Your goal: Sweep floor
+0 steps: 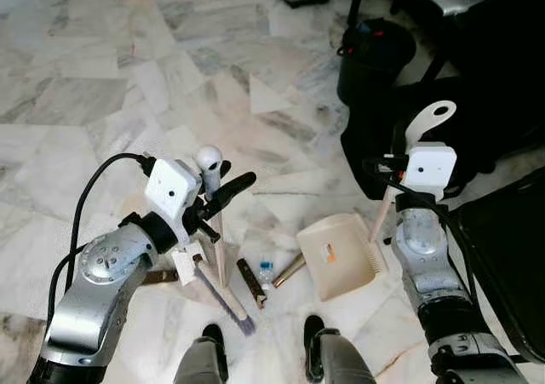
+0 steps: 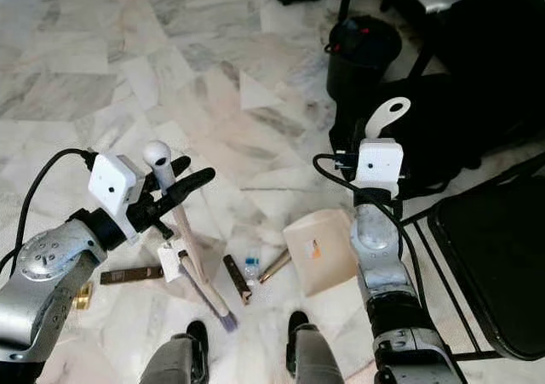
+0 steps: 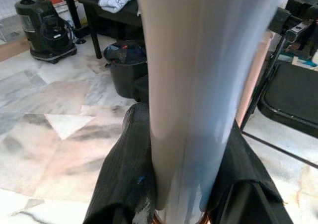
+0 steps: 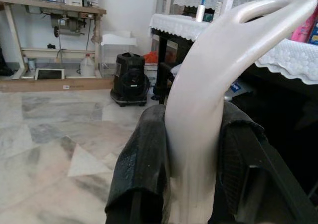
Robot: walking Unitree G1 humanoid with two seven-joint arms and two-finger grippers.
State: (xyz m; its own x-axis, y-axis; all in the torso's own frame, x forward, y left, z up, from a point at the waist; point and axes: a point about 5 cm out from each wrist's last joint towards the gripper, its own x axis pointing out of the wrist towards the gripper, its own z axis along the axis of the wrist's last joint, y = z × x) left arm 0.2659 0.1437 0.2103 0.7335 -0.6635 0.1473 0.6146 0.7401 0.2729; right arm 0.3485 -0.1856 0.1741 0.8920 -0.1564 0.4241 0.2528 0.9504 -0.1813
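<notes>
Nearest the head camera, at six o'clock, the robot's two feet point(image 1: 264, 343) stand on the marble floor point(image 1: 102, 103), cut off by the frame edge. Just ahead of them lies a scatter of litter: a dark brown strip point(image 1: 251, 282), a small clear bottle with a blue cap point(image 1: 265, 272), a brass-coloured rod point(image 1: 289, 270) and, at about eight o'clock, another brown piece point(image 2: 131, 274) partly hidden behind the left arm.

At nine o'clock the left gripper point(image 1: 223, 193) is clamped on the pale broom handle point(image 1: 210, 175); in the left wrist view its fingers point(image 3: 124, 179) press against both sides of the shaft with no gap. The broom's head point(image 1: 223, 297) reaches the floor beside the litter, and a white card lies next to it.

At three o'clock the right gripper point(image 4: 191, 174) is closed around the stem of the dustpan handle point(image 1: 430, 120), whose looped top rises above the wrist camera. The cream dustpan point(image 1: 341, 256) rests on the floor just right of the litter.

A black bin point(image 1: 375, 56) stands at one o'clock and a black folding chair point(image 2: 498, 256) at four o'clock is cut off by the frame
</notes>
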